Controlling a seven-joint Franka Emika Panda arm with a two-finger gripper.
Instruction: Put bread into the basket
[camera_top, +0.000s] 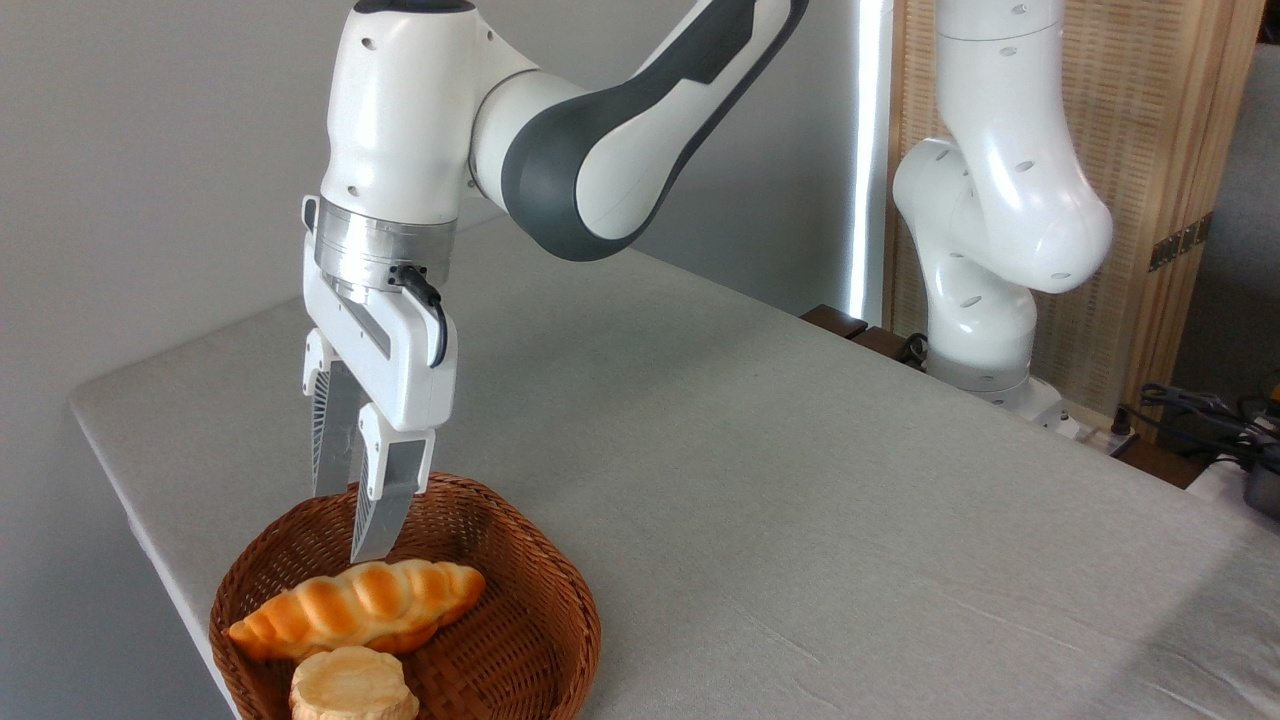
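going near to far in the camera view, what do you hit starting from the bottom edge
round pale bun → bread lying in the basket → end effector, hanging just above and behind the bread, fingers wide apart → bare grey table → robot base at the far edge

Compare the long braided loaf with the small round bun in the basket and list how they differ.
The bread is long and tapered; the round bun is a short puck. The bread is golden-orange with a browned, braided top; the bun is pale yellow and smoother. The bread spans much of the basket, just below the end effector; the bun sits nearer the camera, partly cut off by the picture's edge. Both lie inside the basket.
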